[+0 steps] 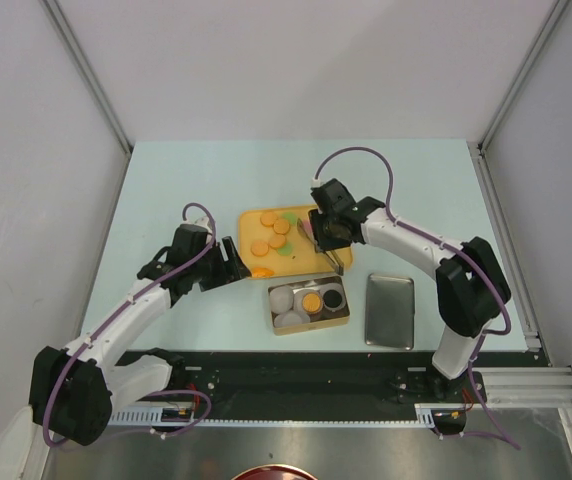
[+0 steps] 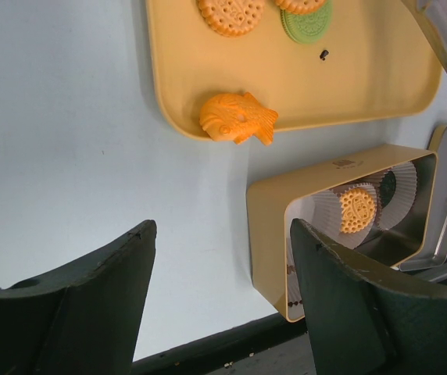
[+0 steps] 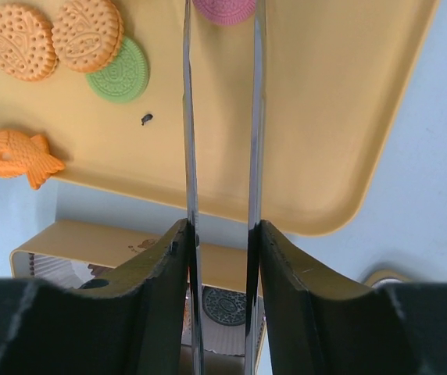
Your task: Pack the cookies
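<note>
your left arm [image 1: 131,310] stretches forward and inward, and your left gripper [image 2: 222,258] hangs with its jaws spread wide, nothing between them. your right arm [image 1: 406,240] folds back toward the middle, and your right gripper [image 3: 222,250] presses in on the two blades of metal tongs [image 3: 188,117].

Crowded middle, open counter [image 1: 186,185] on my left

My left tool [image 1: 232,262] has bare counter to its left and beyond; tray [image 1: 251,220] and box [image 2: 269,234] lie to its right, only a narrow strip between them. My right tool [image 1: 328,232] holds tongs [image 3: 255,117] (long, thin) over the tray's right part; the lid [image 1: 390,310] lies just beside the box.
</note>
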Robot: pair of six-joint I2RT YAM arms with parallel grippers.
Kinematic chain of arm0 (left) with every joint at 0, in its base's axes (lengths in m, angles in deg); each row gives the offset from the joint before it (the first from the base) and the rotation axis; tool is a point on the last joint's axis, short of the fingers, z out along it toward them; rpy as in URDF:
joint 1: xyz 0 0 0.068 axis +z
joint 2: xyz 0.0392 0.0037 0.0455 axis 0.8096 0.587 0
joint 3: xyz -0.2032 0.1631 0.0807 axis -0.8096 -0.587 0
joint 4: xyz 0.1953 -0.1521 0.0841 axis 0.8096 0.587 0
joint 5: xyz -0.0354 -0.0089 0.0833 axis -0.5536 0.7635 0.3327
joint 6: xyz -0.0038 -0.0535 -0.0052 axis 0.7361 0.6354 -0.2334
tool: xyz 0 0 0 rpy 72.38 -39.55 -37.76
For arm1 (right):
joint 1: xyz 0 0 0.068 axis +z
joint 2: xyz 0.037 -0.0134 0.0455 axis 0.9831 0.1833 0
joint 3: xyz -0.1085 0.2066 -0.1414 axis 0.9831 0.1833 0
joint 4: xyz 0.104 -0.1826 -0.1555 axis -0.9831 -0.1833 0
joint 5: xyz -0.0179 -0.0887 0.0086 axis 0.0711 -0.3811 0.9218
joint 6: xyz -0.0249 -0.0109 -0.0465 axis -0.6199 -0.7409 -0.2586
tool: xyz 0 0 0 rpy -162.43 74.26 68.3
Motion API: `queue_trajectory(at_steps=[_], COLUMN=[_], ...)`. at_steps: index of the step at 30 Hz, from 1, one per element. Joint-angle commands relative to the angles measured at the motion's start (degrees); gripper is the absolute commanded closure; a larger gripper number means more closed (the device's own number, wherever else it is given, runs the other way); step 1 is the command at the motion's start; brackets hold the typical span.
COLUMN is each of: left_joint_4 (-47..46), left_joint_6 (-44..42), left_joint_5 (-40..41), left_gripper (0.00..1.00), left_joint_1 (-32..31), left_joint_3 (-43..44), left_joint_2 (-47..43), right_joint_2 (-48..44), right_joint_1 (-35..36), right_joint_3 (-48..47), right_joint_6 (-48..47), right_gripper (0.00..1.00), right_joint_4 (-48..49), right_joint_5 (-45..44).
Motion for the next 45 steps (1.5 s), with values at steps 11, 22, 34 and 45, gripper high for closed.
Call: queue_trajectory(at_steps=[11,22,34,45], left_joint_4=[-0.73,2.17,3.22,2.87], left_joint_6=[-0.7,-2.2,-1.76,-1.58], left_joint_5=[0.12,3.01,4.86,4.6], left_gripper=[0.25,0.25,0.25,0.24], left_joint_1=[-0.27,-0.1,0.34,0.34], left_joint_3=[0.8,4.93,5.64,4.06], left_joint_2=[-1.36,-0.92,-1.53,-2.06], right_joint_2=[-12.23,-28.58,-32.99,-30.26], right_joint_1=[3.84,16.83,30.38,31.61], right_joint_3=[-2.16,7.24,11.28,13.22], right_joint_6=[0.71,7.12,16.09,15.39], right_gripper=[0.66,0.66,0.66,0.66], right_joint_4=[-4.89,-11.3,-15.27,-11.05], right_joint_5=[-3.97,-9.15,-13.81,-11.44])
